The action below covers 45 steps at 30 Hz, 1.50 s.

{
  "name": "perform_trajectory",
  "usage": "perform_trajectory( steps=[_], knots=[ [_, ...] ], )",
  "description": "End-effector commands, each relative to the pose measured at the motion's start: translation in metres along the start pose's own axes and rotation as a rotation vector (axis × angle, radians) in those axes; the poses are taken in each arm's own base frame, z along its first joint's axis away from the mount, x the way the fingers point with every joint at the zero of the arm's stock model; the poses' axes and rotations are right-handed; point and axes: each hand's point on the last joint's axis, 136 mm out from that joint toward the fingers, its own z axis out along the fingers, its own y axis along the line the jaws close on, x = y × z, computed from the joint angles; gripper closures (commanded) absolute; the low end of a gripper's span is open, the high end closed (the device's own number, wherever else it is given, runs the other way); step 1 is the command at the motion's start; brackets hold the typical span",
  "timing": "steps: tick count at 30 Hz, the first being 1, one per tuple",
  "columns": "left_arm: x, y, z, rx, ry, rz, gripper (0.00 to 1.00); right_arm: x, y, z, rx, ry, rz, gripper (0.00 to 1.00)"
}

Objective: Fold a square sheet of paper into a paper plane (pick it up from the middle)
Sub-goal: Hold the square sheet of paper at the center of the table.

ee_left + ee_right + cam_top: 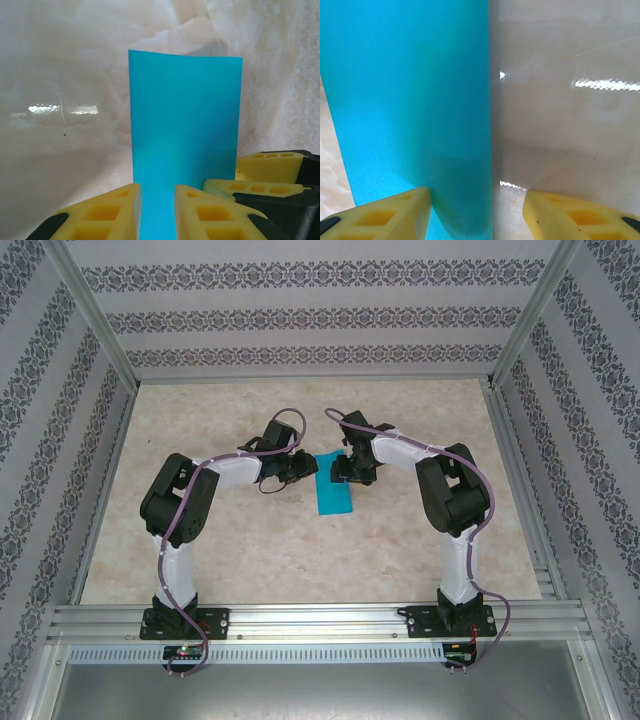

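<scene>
The square sheet of paper [333,497] lies on the table's middle, folded into a narrow turquoise rectangle. A paper plane is out of view. My left gripper [300,468] reaches the paper's far end from the left. In the left wrist view its yellow fingers [120,205] stand a narrow gap apart, with the paper [185,115] showing beneath them. My right gripper [349,469] comes from the right. In its wrist view the right gripper [477,195] is open wide over the paper's [410,100] right edge, one finger above paper, the other above table.
The pale marbled table [250,560] is fenced by aluminium rails and patterned walls. The right gripper's yellow fingers [270,167] show close beside the left ones in the left wrist view. Both arms bend inward over the table's middle.
</scene>
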Motion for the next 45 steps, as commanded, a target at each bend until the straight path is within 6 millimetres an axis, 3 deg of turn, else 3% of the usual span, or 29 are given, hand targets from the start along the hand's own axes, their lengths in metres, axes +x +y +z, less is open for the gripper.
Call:
perform_trajectory(
  steps=[1, 12, 20, 30, 45],
  knots=[
    [-0.001, -0.014, 0.001, 0.03, 0.006, 0.031, 0.76, 0.036, -0.024, 0.058, 0.069, 0.133, 0.027, 0.44],
    [0.001, -0.017, 0.004, 0.033, 0.014, 0.037, 0.79, 0.04, -0.027, 0.061, 0.082, 0.148, 0.037, 0.43],
    [0.013, -0.026, 0.015, 0.026, 0.062, 0.089, 0.84, 0.043, -0.028, 0.064, 0.085, 0.161, 0.034, 0.43],
    [0.023, -0.013, 0.027, -0.014, 0.109, 0.066, 0.9, 0.046, -0.027, 0.066, 0.085, 0.168, 0.028, 0.43],
    [0.019, -0.02, 0.022, 0.007, 0.091, 0.082, 0.91, 0.049, -0.028, 0.07, 0.103, 0.178, -0.025, 0.43]
  ],
)
